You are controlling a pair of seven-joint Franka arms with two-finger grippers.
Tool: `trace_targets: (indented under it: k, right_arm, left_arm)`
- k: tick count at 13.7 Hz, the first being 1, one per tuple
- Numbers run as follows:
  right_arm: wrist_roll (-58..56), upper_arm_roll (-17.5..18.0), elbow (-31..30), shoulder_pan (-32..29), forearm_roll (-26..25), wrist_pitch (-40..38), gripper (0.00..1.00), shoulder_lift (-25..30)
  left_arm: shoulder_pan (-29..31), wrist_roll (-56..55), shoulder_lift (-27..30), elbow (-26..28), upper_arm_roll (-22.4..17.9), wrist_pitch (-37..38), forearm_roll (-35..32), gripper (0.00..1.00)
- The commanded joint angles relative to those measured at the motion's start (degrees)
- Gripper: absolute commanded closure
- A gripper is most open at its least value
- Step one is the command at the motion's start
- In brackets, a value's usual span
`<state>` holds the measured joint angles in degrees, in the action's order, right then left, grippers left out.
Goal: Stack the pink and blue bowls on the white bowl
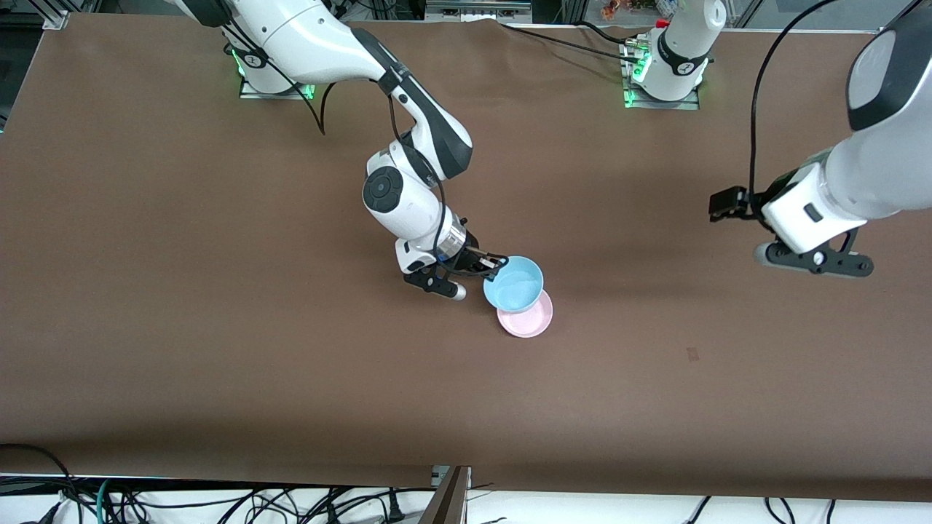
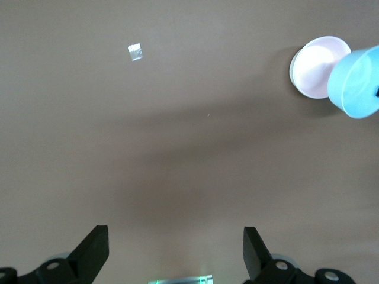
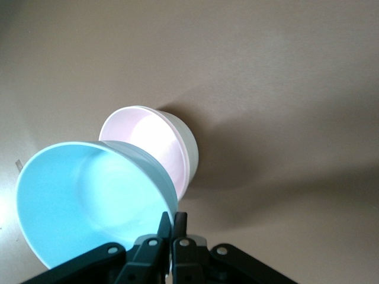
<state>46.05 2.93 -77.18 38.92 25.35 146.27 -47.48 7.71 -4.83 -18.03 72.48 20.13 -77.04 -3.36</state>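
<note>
My right gripper [image 1: 498,265] is shut on the rim of the light blue bowl [image 1: 514,284] and holds it tilted, partly over the pink bowl [image 1: 527,318]. In the right wrist view the fingers [image 3: 176,220] pinch the blue bowl's [image 3: 83,201] rim. The pink bowl [image 3: 148,133] sits nested in the white bowl, whose outer wall [image 3: 188,148] shows around it. The stack stands near the middle of the table. My left gripper [image 1: 815,263] is open and empty in the air over the left arm's end of the table [image 2: 176,234]. Its view shows both bowls far off: pink [image 2: 317,65] and blue [image 2: 358,83].
A small scrap of tape [image 1: 692,354] lies on the brown table between the stack and the left arm's end; it also shows in the left wrist view [image 2: 135,52]. Cables hang along the table's front edge [image 1: 218,502].
</note>
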Motion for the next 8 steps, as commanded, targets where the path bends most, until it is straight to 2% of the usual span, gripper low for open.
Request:
trace_targets:
  k: [1,5,7,8]
  right_arm:
    - [2.11,-0.47,8.87,1.77,0.84,4.17,1.0,-7.35]
    - [2.11,-0.82,9.33,1.86,0.75,5.86,1.0,-8.24]
    - [1.94,-0.82,9.24,1.86,0.57,5.86,1.0,-8.86]
    - [1.85,-0.82,9.24,1.86,0.49,5.86,1.0,-8.95]
  left_arm:
    - [2.13,1.66,4.4,1.35,0.08,1.54,-0.86,0.0]
    - [2.93,1.66,6.08,2.93,-1.23,1.89,-0.42,0.0]
    - [0.13,1.66,10.8,9.66,-5.08,-1.34,1.5,0.0]
    - [-1.37,1.66,14.74,15.79,-7.8,-5.8,3.52,0.0]
